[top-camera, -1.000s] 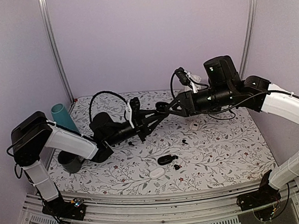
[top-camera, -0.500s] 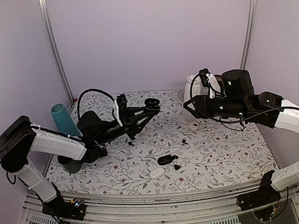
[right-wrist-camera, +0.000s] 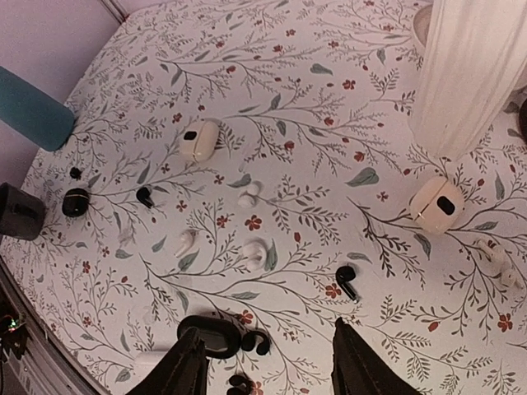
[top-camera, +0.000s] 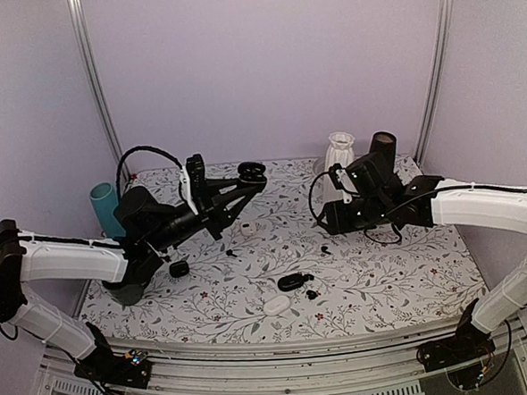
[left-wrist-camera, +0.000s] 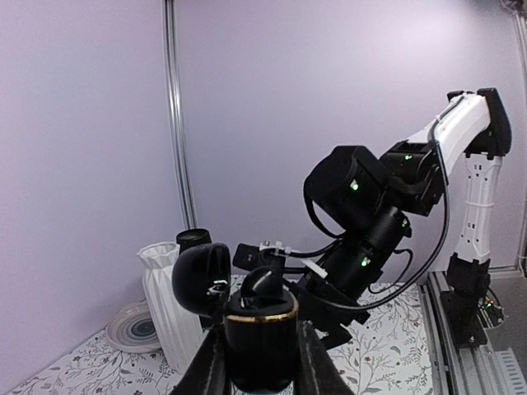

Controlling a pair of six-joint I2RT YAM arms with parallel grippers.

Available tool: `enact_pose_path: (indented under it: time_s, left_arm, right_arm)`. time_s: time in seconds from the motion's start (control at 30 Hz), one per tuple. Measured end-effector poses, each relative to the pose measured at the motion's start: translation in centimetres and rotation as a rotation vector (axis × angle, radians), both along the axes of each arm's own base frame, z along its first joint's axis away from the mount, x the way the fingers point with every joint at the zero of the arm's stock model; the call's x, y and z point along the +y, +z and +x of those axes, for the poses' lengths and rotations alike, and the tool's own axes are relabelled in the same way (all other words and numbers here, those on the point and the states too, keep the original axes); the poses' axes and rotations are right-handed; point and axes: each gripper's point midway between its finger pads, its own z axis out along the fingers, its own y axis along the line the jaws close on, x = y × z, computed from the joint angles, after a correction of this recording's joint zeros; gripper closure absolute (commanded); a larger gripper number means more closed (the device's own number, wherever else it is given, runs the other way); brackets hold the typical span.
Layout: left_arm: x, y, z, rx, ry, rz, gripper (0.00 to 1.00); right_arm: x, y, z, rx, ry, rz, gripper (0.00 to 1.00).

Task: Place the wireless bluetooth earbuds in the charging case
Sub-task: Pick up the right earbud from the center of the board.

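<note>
My left gripper (left-wrist-camera: 260,362) is shut on a black charging case (left-wrist-camera: 262,325) with a gold rim, held up in the air over the back left of the table (top-camera: 251,171). Its lid (left-wrist-camera: 202,276) stands open, and one black earbud (left-wrist-camera: 265,284) sits tilted in the top. My right gripper (right-wrist-camera: 268,370) hangs open and empty above the table, well right of the case (top-camera: 335,218). Loose black earbuds lie on the cloth: one just ahead of the right finger (right-wrist-camera: 347,281), one further left (right-wrist-camera: 144,196).
A second open black case (right-wrist-camera: 210,333) with black earbuds (right-wrist-camera: 263,341) beside it lies under the right gripper. Beige cases (right-wrist-camera: 198,140) (right-wrist-camera: 436,204), white earbuds (right-wrist-camera: 185,241), a small black case (right-wrist-camera: 75,202), a white vase (top-camera: 339,152) and a teal cup (top-camera: 105,207) stand around.
The grippers met over the middle a second ago. The left arm has drawn back left and up with the case; the right arm has pulled back right and now points down.
</note>
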Motion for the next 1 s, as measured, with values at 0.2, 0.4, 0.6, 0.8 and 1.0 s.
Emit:
enact_pose_path:
  time_s: [0.2,0.4,0.6,0.8,1.0]
  left_arm:
    - [0.6,-0.1,-0.1,0.015,0.02,0.01,1.0]
    - [1.0,-0.4,-0.2,0.027,0.034,0.018,1.0]
    - [1.2,-0.5,-0.1,0.038,0.043,0.025,1.0]
    - [1.2,-0.5,-0.1,0.04,0.045,0.025,1.0]
    - [1.4,-0.6,-0.2,0.043,0.046,0.027,1.0]
  right_arm:
    - [-0.6,-5.5,0.4,0.129,0.008,-0.065,0.53]
    - [-0.5,-9.7,0.5,0.217,0.053,-0.12,0.6]
    - [0.1,-12.7,1.2,0.261,0.096,-0.188,0.62]
    - [0.7,-13.7,2.5,0.252,0.112,-0.236,0.64]
    - [-0.5,-15.2,3.4,0.265,0.101,-0.294,0.64]
